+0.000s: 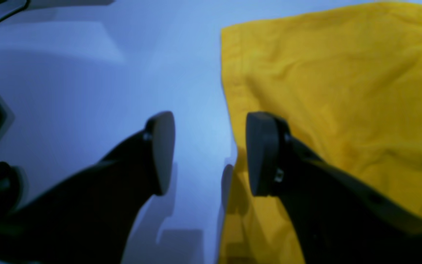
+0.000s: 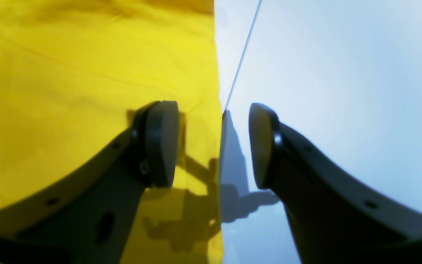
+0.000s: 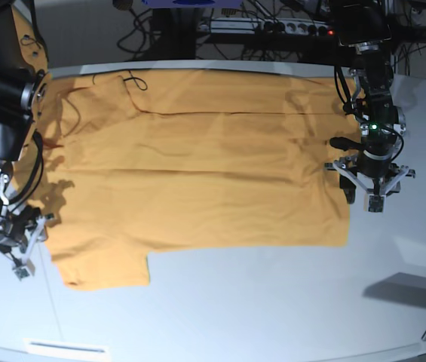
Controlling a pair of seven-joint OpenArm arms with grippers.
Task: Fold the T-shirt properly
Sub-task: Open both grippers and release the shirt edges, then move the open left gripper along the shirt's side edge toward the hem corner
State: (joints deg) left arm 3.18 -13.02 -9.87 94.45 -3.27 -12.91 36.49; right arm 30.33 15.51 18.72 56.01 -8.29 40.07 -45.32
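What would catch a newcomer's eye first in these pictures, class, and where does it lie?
The big orange-yellow T-shirt spread nearly flat across the white table. At each side edge of it hangs a black gripper with open jaws straddling the cloth's border: the left gripper at the base view's right, the right gripper at its left.

Two dark arms, reaching down from the far side of the base view, one at each side. Left arm on that view's right, coming down nearly vertical, wrist pointing downward, a small green light showing on it. Left gripper (image 3: 366,197) well above the table, jaws spread apart with clear space between, nothing between the pads (image 1: 161,152); in its wrist view (image 1: 211,152) both fingers dark, flat inner faces turned toward each other. Right arm on the base view's left, thick black upper link, slimmer wrist angled down. Right gripper (image 3: 13,253) (image 2: 214,145) likewise parted, pads (image 2: 161,145) gripping nothing.
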